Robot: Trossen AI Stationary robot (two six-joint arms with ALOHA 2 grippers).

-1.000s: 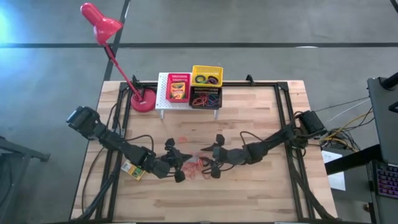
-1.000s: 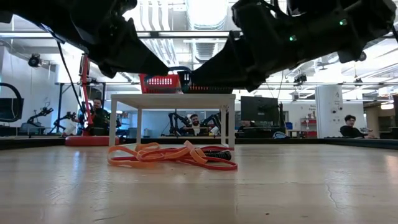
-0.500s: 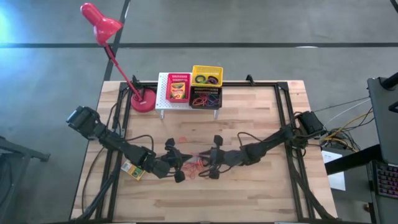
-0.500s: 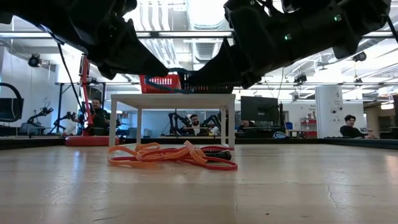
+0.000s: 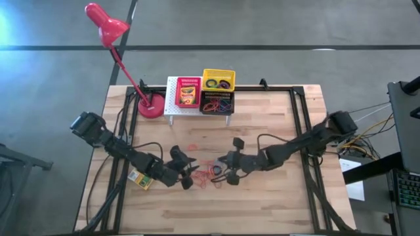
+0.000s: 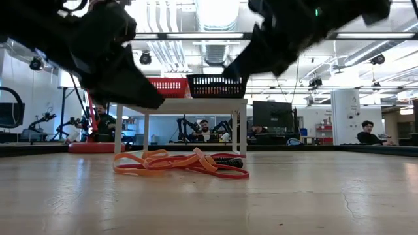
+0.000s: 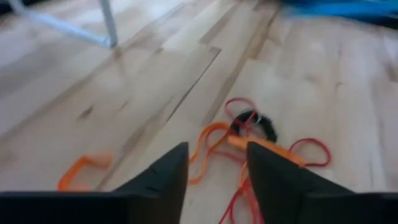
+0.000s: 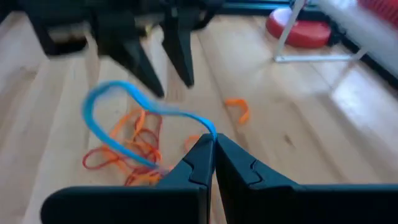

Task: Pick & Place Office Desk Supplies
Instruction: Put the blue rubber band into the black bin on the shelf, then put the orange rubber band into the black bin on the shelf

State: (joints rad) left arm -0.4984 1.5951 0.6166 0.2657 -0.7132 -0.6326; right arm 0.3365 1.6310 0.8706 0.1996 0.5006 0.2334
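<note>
A pile of orange-red rubber bands (image 5: 209,174) is seen lying on the wooden table (image 5: 262,124) in its near-middle part, with a short black object (image 6: 228,160) among them. One separate orange band (image 7: 79,168) lies a little apart from the pile.

The left end effector (image 5: 188,172) is held just beside the pile, on its left, with its two fingers (image 7: 163,177) parted and nothing between them. The right end effector (image 5: 226,172) is held just right of the pile; its fingers are pressed together on a blue rubber band (image 8: 127,121), whose loop hangs free above the orange pile. In the low view both end effectors are shown raised clear of the table.

A flat yellow-and-green box (image 5: 140,179) lies near the table's left edge, partly covered by the left arm.

At the far edge a white perforated rack (image 5: 172,98) carries a red basket (image 5: 188,92) holding another yellow-and-green box, a yellow basket (image 5: 218,80) with coloured rings, and a black basket (image 5: 217,103) with bands. A red desk lamp (image 5: 108,26) stands just left of the rack.

People are visible seated in the room beyond.
</note>
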